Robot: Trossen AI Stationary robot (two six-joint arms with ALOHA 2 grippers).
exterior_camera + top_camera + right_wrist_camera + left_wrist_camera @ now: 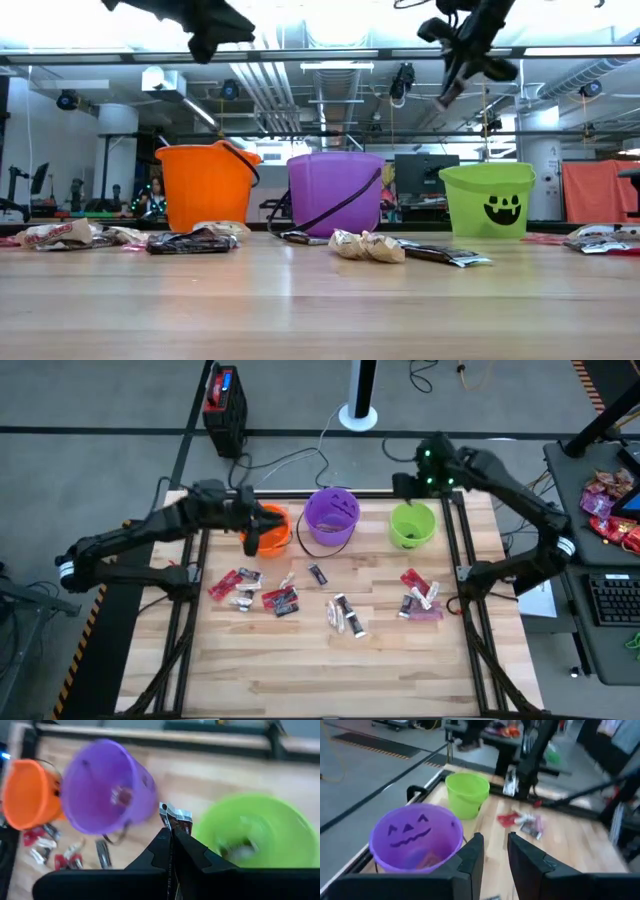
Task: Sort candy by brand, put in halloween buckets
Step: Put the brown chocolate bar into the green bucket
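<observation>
Pinching a candy (176,817) in my right gripper (172,837) above the green bucket (412,525) at upper right, left gripper (492,851) slightly parted over the orange bucket (270,526)

Robotics lab or industrial workshop, shown by exposed grey ceiling ducts and pipes (270,85), pale butcher-block wooden table (330,650) framed in black metal rails, yellow-black hazard floor tape (367,742); black computer keyboard (612,598) seen on side desk
</observation>
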